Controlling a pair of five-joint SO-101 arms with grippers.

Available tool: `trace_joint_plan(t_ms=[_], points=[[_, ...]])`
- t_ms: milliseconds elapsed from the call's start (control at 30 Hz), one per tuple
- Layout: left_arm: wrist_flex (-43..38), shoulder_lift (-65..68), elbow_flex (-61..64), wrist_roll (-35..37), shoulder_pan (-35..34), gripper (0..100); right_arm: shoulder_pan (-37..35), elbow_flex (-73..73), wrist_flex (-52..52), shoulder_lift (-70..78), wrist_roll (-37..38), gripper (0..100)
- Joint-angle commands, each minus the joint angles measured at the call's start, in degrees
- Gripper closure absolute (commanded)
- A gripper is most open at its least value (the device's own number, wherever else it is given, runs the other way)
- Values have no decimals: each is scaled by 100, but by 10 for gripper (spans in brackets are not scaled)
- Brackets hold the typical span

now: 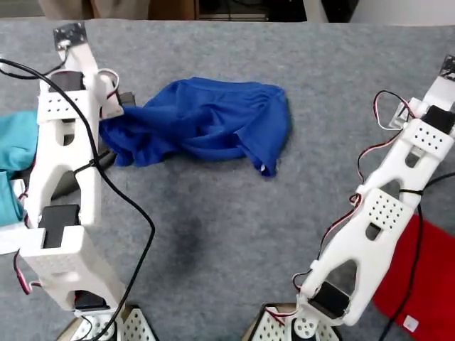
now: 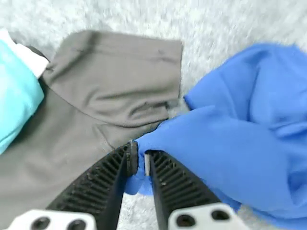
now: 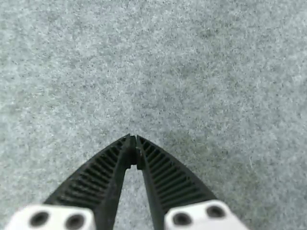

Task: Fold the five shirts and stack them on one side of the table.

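left wrist view: pincer (image 2: pixel 137 158), blue shirt (image 2: pixel 230 143)

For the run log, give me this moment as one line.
left gripper: shut on blue shirt | right gripper: shut over mat | blue shirt: crumpled | grey shirt: beside it

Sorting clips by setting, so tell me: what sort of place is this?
Probably a robotics lab bench: the white left arm and right arm, wires exposed, stand at a grey felt-covered table, with a blue shirt and red shirt lying on it.
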Motion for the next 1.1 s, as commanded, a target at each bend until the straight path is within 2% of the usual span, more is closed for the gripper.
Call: trace_joint_plan(t_ms=[0, 200, 367, 700, 867, 1000, 1067], points=[[-308, 4, -440, 308, -62, 981, -22, -277, -70, -57, -18, 992], [-993, 1156, -932, 571, -167, 973, -22, -277, -70, -57, -18, 991], [-888, 2413, -2013, 615, -202, 850, -22, -277, -70, -57, -18, 991], [1415, 3495, -5503, 510, -607, 832, -22, -277, -70, -57, -18, 991], [3033, 3618, -6505, -914, -440, 836, -22, -277, -70, -57, -18, 991], [3130, 3433, -6171, -1424, -422, 833, -22, -277, -70, -57, -18, 991], [3130, 3169, -5574, -1969, -360, 833, -22, -277, -70, -57, -18, 991]])
